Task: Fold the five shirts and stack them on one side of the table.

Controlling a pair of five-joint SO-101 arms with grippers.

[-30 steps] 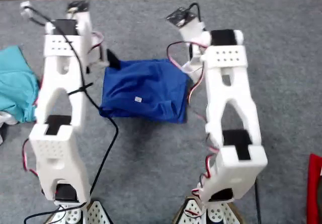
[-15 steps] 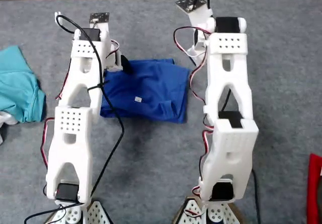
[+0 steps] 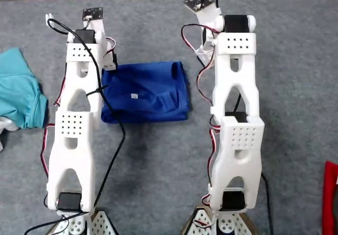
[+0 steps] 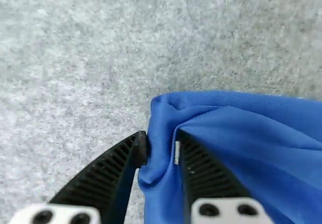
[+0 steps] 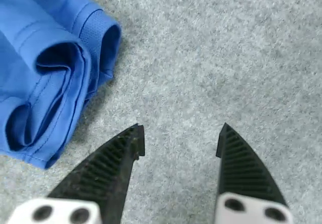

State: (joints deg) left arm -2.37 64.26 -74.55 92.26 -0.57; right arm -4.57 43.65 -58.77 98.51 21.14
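Left gripper (image 4: 160, 146) is clamped on a far corner of the blue shirt (image 3: 145, 91). In its wrist view you can see a ridge of fabric squeezed between the 2 black jaws. Right gripper (image 5: 181, 133) is spread wide with nothing in it, hanging over bare table (image 3: 296, 87) just beside the shirt's other far corner, where the folded layers curl open a bit.

Progress-wise: the blue shirt lies between the 2 arms as a roughly rectangular bundle, so I'd call that 1 pretty much folded, maybe a little lumpy along its right edge. It's in the middle of the table though, not off to a side. The teal shirt (image 3: 18, 90) sits at the left edge looking more bunched than neat, with a scrap of white cloth (image 3: 3, 125) poking out next to it. Something red (image 3: 331, 198) peeks in at the right edge, can't tell if it's a shirt. My guess: 1 of 5 folded, no real stack, most of the job left.
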